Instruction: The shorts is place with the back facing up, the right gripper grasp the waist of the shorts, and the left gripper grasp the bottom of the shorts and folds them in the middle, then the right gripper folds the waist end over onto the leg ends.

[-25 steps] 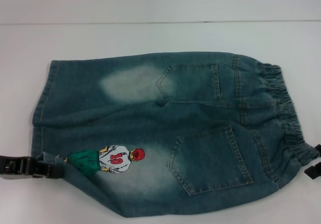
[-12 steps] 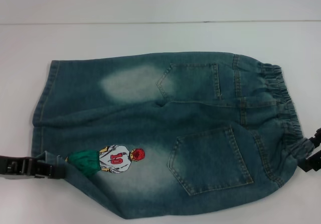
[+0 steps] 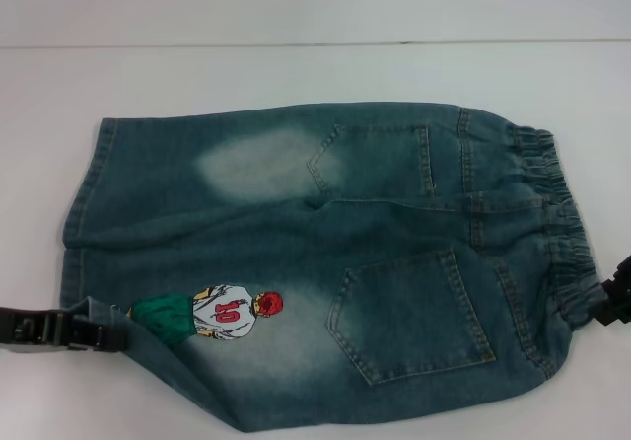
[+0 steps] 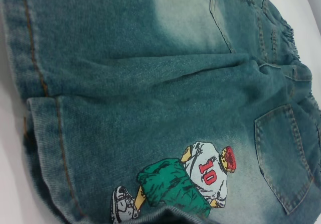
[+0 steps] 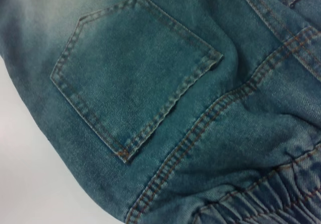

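Head view: the shorts lie spread back-side up on a white counter, the ruffled waist end toward the robot's right and the leg ends toward its left. Two back pockets face up, and the cartoon figure in the "10" shirt sits on the near leg beside a faded pale patch on the far one. The left pincer reaches in from the left edge and is pinching the near corner of the bottom of the shorts, the hem there lifted and curled over its tips. The right pincer sits at the right edge, just beside the near end of the waistband; whether its fingers are spread or pressed together cannot be told.

Left wrist view: the denim fills the picture, with the stitched hem running along one side, the cartoon figure close up, and a back pocket beyond it. A fold of the near leg rises at the picture's edge.

Right wrist view: one back pocket with orange stitching, the yoke seam, and the gathered elastic waistband are seen close, with bare counter beside the cloth.
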Robot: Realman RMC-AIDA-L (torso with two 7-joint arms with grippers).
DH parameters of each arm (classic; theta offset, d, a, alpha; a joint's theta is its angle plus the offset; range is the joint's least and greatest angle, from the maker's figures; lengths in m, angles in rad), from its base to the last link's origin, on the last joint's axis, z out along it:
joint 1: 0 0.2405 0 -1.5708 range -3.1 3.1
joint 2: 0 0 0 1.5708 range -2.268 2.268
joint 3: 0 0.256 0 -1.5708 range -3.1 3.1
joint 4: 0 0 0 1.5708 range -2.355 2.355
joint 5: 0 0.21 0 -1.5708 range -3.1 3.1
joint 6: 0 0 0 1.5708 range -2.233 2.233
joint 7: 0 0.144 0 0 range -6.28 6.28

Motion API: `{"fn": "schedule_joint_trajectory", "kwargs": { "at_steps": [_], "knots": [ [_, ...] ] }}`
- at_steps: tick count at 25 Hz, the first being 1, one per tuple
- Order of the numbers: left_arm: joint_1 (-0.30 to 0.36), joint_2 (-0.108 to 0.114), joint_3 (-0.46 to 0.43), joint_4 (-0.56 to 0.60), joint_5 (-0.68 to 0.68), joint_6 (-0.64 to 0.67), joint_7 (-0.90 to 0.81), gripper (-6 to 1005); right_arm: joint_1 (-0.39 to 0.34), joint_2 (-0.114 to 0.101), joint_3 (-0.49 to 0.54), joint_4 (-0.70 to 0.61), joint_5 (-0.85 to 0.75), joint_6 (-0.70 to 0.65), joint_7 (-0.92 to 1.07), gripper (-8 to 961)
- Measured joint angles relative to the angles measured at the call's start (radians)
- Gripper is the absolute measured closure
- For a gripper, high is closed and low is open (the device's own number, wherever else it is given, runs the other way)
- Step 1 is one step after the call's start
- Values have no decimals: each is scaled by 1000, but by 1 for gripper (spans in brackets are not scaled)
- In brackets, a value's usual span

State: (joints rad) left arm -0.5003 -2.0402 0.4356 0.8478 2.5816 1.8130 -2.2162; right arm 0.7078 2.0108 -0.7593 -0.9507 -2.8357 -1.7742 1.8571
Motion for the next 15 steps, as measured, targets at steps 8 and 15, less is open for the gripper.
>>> {"fn": "schedule_joint_trajectory", "kwargs": {
  "at_steps": [8, 15],
  "knots": [
    [-2, 0, 0, -9, -1, -2, 2, 917, -2, 3, -7, 0, -2, -1, -3, 739],
    [-5, 1, 0, -9, -18, -1, 3, 917, -6, 7, -25, 0, -1, 12, -4, 893]
  ]
}}
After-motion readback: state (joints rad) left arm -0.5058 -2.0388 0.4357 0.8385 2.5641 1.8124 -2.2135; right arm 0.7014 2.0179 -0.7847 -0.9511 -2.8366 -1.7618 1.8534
